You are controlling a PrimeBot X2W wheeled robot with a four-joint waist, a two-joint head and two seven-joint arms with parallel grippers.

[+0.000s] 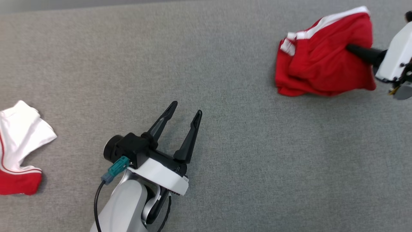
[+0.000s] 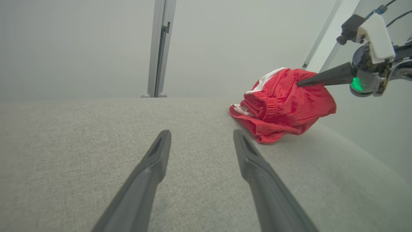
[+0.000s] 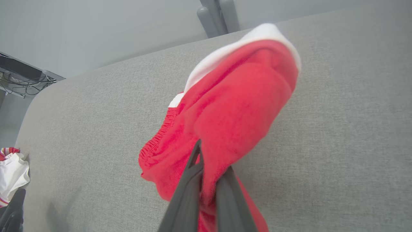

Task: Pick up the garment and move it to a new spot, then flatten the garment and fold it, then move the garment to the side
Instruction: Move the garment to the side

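The garment is a pair of red shorts with white side stripes and an elastic waistband, bunched up at the far right of the grey surface. My right gripper is shut on a fold at the top of the garment, raising it into a mound. In the left wrist view the garment hangs from the right gripper, its lower folds on the surface. The right wrist view shows the red cloth pinched between the right gripper's fingers. My left gripper stands open and holds nothing, well left of the garment.
Another white and red garment lies crumpled at the left edge. The grey cloth-covered table stretches between the two. A metal post stands behind the far edge. The table's right edge falls away well beyond the shorts.
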